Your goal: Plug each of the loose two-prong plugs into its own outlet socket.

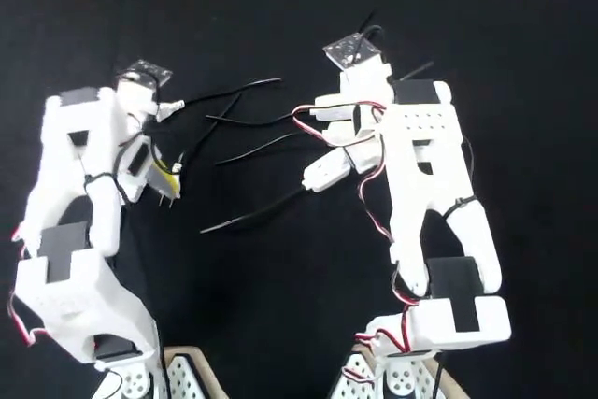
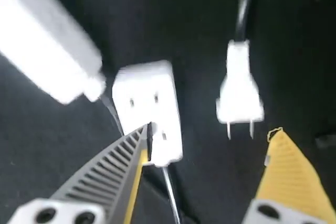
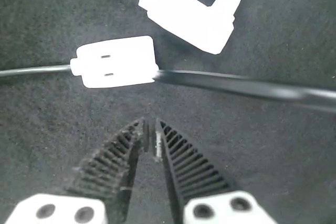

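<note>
Left gripper (image 2: pixel 210 129) is seen spread wide and empty: grey ridged finger (image 2: pixel 123 153) on one side, yellow finger (image 2: pixel 286 169) on the other, nothing clamped between. White two-prong plug (image 2: pixel 239 90) is laid flat on the black table cover (image 2: pixel 63 145), not plugged in, prongs pointed toward the gripper and ending just beside the yellow fingertip. Its black cord (image 2: pixel 244 9) is run off from the far end. White outlet block (image 2: pixel 149 106) is laid next to the plug, apart from it, slots facing up; the grey fingertip is placed right at its edge. Contact cannot be told. A blurred white piece (image 2: pixel 50 40) is seen near the block's far corner — what it is cannot be made out.

Right gripper (image 3: pixel 151 129) is seen closed, ridged black fingers (image 3: pixel 178 156) brought together with only a sliver between the tips, nothing held. It is held above the cover, near a white slotted connector (image 3: pixel 115 62) lying flat with two slots up. A thin cord (image 3: pixel 31 70) is attached at one end, and a thicker black cable (image 3: pixel 247 87) is seen at the other. A second white connector body (image 3: pixel 189 17) is laid beyond, separate.

From above, loose black cords (image 1: pixel 248 151) are spread between the left arm (image 1: pixel 79 184) and the right arm (image 1: pixel 425 156).
</note>
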Controlling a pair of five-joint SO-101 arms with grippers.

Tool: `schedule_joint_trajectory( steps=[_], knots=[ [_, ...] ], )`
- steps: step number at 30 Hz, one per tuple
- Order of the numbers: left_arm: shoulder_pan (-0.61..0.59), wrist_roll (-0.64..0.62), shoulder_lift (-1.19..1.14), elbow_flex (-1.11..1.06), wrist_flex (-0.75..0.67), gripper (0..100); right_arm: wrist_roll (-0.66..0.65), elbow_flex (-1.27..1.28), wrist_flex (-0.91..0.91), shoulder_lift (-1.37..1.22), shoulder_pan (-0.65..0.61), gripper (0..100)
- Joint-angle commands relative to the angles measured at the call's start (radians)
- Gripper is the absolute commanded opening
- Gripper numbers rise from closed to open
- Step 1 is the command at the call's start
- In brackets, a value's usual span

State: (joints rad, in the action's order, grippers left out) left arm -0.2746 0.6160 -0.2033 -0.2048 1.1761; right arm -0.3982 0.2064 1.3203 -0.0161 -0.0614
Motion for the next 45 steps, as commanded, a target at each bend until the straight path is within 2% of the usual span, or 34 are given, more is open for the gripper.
schedule_joint_trajectory(
  steps=[1, 7, 13, 17, 28, 35, 42, 45],
  knots=[
    [0.012, -0.005, 0.046, -0.047, -0.157, 34, 0.014, -0.036, -0.012, 0.010, -0.009, 1.4],
    [-0.024, 0.032, 0.005, -0.047, -0.155, 34, 0.009, -0.036, -0.015, 0.008, -0.011, 1.4],
    [-0.062, 0.034, 0.072, -0.056, -0.155, 34, 0.008, -0.036, -0.015, 0.008, -0.011, 1.4],
    [-0.065, 0.077, 0.074, -0.058, -0.157, 34, 0.006, -0.036, -0.015, 0.008, -0.011, 1.4],
    [-0.059, 0.075, -0.044, -0.050, -0.163, 34, 0.008, -0.036, -0.015, 0.008, -0.011, 1.4],
    [-0.056, 0.075, -0.068, -0.047, -0.157, 17, 0.009, -0.036, -0.015, 0.008, -0.011, 1.4],
    [-0.054, 0.074, -0.068, -0.051, -0.153, 8, 0.008, -0.036, -0.017, 0.008, -0.011, 1.4],
    [-0.054, 0.043, -0.052, -0.027, -0.089, 4, 0.008, -0.036, -0.017, 0.008, -0.011, 1.4]
  ],
)
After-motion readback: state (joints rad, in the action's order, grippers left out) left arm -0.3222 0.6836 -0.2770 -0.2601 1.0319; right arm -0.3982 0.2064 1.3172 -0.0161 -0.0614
